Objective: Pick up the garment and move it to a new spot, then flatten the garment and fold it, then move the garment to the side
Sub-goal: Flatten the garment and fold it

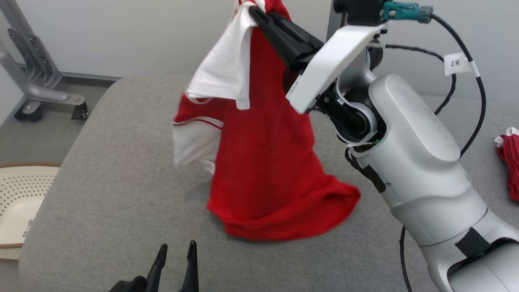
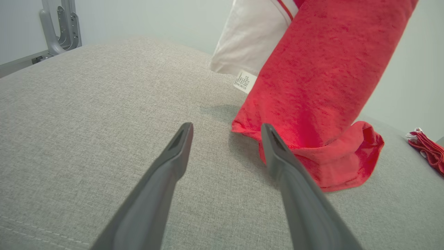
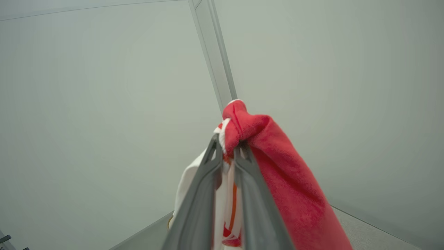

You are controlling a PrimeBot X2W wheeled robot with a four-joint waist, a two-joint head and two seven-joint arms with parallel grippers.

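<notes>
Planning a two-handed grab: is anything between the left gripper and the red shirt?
Nothing visible: only bare grey cushion lies between the open left gripper and the pooled hem of the red shirt.

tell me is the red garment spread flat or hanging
Hanging, bunched: the right gripper pinches the garment at its top; its hem pools on the cushion.

Grey fabric pad [image 1: 101, 194], rounded corners, stitched seam at near edge. On it: only the bunched red hem of the garment [image 1: 284, 219] touches down, mid-pad. Red-and-white cloth [image 1: 511, 162] lies at right edge, well apart.
</notes>
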